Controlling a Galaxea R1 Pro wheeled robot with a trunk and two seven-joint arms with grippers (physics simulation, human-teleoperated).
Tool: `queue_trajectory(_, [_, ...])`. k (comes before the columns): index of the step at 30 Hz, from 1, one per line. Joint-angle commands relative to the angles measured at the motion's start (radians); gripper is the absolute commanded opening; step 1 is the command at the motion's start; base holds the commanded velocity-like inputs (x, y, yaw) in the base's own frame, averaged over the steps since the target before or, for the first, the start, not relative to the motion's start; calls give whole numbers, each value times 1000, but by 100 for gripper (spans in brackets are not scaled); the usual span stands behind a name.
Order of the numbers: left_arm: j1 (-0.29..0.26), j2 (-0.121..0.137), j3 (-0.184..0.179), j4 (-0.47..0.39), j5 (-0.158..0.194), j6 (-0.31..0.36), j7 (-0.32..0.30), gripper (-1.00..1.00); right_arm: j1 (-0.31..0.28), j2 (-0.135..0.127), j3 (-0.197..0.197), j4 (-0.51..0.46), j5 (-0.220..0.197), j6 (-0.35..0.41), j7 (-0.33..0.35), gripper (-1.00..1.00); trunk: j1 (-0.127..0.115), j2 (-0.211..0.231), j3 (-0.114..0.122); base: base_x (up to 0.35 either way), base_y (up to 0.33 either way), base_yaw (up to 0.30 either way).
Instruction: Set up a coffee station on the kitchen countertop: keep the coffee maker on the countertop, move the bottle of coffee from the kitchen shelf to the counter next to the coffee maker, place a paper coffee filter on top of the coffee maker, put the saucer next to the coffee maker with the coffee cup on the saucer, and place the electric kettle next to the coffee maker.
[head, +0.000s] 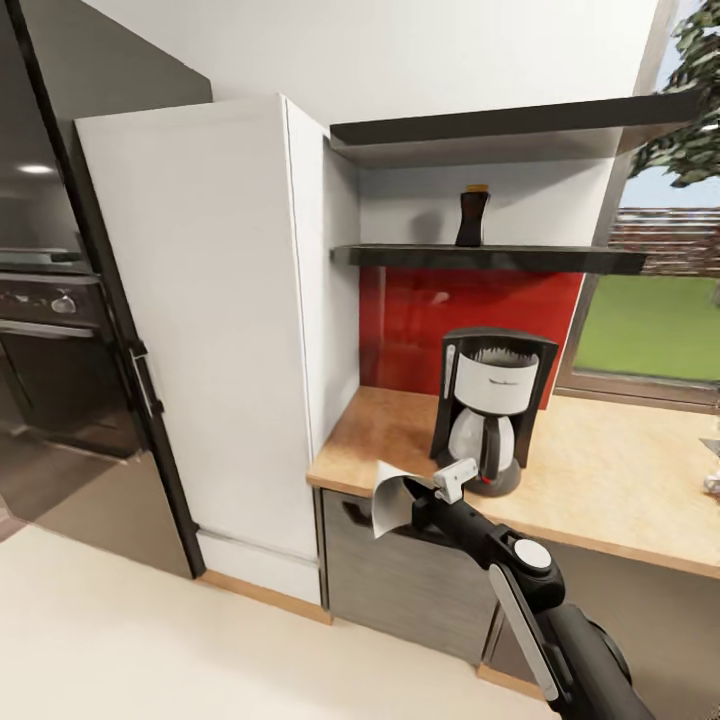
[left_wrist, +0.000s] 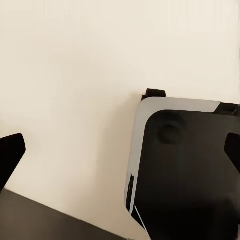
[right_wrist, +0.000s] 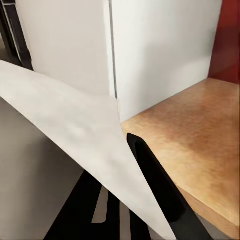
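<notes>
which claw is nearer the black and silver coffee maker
Right. The right claw, pinching the white paper filter, sits just in front of the black and silver coffee maker. The left claw faces a bare pale surface elsewhere.

Right arm (head: 560, 620): glossy black casing with a light grey stripe along the forearm and a round white cap (head: 531, 553) at the wrist joint. Right gripper (head: 412, 492): slim black fingers (right_wrist: 160, 185). Left wrist view: a black body panel (left_wrist: 185, 170) with a pale grey rounded border.
</notes>
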Motion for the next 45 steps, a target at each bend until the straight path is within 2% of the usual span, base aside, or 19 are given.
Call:
queue_trajectory(1, [0, 0, 2, -2, 10, 6, -3, 100, -1, 0, 1, -1, -13, 9, 0, -100, 1, -1, 0, 131, 68, -91])
queue_trajectory(31, [2, 0, 2, -2, 10, 6, -3, 100, 0, 0, -1, -3, -13, 7, 2, -100, 1, -1, 0, 14, 4, -6])
queue_trajectory(45, [2, 0, 2, -2, 10, 6, -3, 100, 0, 0, -1, -2, -13, 7, 2, -100, 1, -1, 6, 0, 277, -263])
